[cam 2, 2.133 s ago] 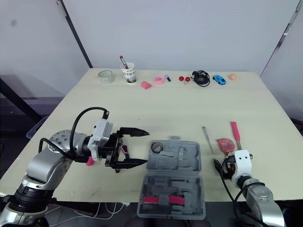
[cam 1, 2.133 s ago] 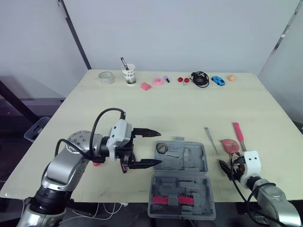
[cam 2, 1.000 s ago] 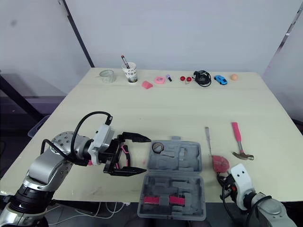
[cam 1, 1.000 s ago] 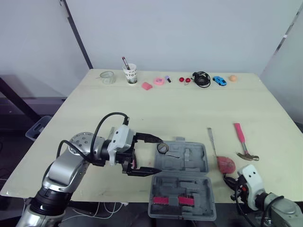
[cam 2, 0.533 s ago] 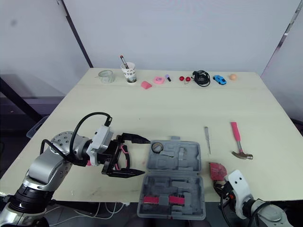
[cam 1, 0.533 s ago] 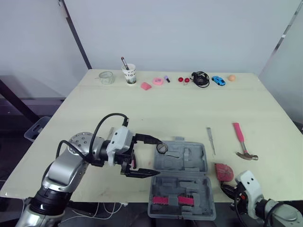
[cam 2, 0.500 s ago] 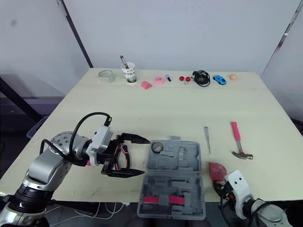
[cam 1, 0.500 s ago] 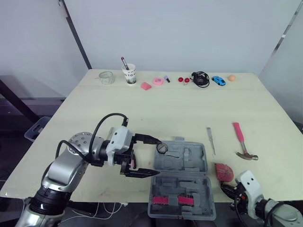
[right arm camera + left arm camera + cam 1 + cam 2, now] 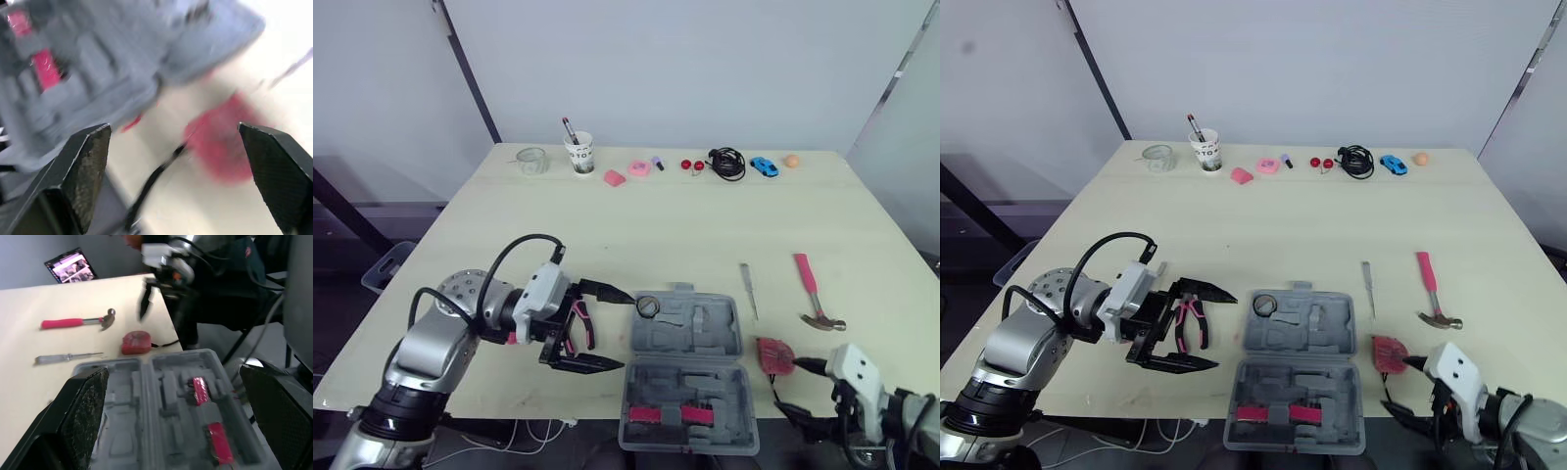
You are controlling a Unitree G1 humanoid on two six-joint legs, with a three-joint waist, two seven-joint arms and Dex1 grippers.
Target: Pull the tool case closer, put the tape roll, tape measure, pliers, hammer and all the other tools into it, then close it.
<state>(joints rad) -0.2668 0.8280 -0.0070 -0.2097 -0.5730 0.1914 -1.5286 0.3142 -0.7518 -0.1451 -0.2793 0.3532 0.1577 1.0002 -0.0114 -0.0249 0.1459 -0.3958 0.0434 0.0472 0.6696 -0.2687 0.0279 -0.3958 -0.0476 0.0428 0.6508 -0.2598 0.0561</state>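
The eye views look down from the head over the table [image 9: 705, 225]. Both wrist views sit low, close to the tool case [image 9: 724, 338].

We see a pale yellow tabletop [image 9: 685, 235] with a smooth, matt face, much like laminate. The grey moulded plastic tool case [image 9: 734, 338] looks dull and faintly grainy, and the pink pieces [image 9: 651, 415] in its near half seem a glossier plastic. The pink-handled hammer [image 9: 811, 284] has a smooth grip, plastic or rubber, and a bright metal head. The slim grey metal tool [image 9: 748, 290] gives a soft sheen. The red tape measure [image 9: 775, 354] wears a satin plastic shell. The pink-handled pliers [image 9: 1188, 323] have dark metal at the head. The white paper cup [image 9: 579, 155] is matt; the clear cup [image 9: 531, 160] could be glass or plastic. The black fingers [image 9: 85, 406] of the left gripper [image 9: 626, 331] are matt and finely textured.
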